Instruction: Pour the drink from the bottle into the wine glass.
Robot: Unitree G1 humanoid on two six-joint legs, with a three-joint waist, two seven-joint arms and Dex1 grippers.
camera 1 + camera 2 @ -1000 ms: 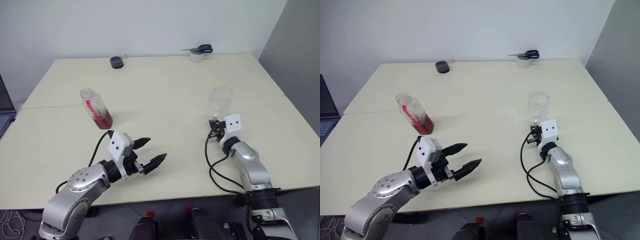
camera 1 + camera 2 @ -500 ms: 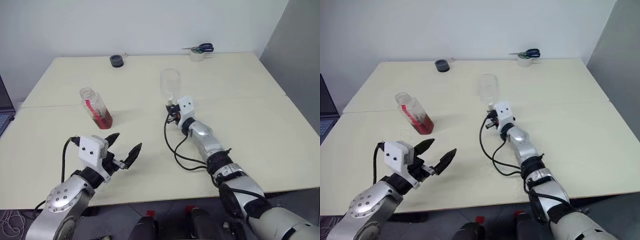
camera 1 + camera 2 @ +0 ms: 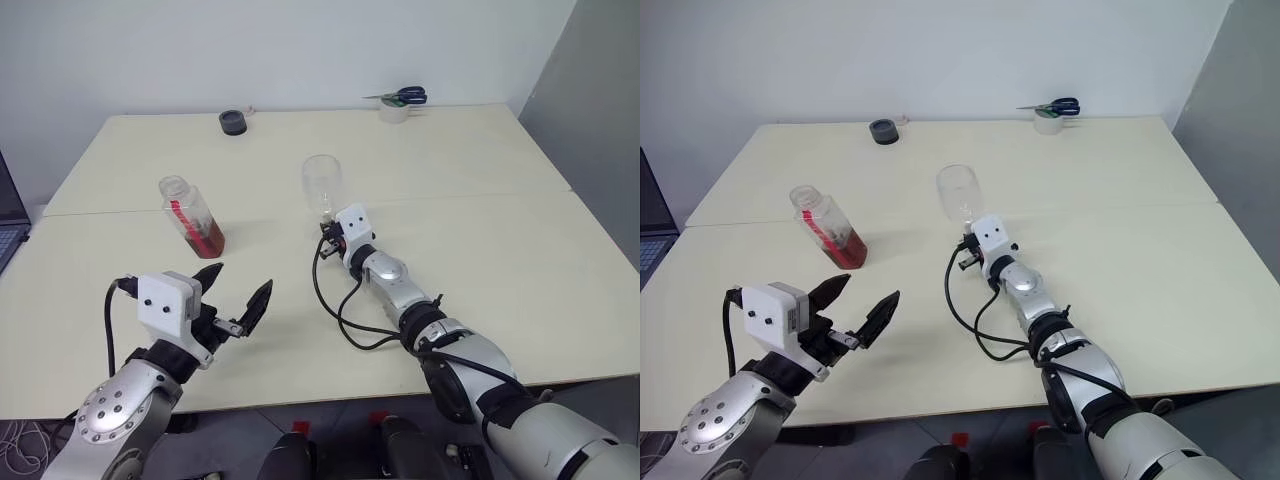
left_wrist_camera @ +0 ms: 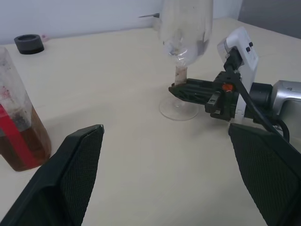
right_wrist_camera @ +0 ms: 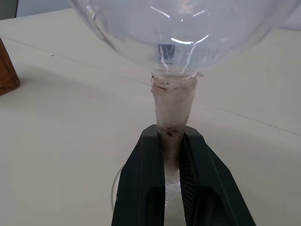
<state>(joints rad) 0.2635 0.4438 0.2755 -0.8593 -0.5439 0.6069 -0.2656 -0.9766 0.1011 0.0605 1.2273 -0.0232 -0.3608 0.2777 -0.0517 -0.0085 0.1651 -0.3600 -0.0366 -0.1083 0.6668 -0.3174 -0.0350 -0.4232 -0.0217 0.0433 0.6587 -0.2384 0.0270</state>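
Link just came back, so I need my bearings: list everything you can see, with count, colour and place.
bottle: one, clear with red label strip, no cap on, left part of the table, upright.
drink: reddish-brown, low in the bottle.
wine glass: one, clear, empty, table centre.
table: one, cream.
black ring: one, far edge, left of centre.
scissors: one pair, blue handles, far right, on a tape roll.
laptop: one, dark, left edge.
left hand: open, short of the bottle.
right hand: shut on the wine glass stem.
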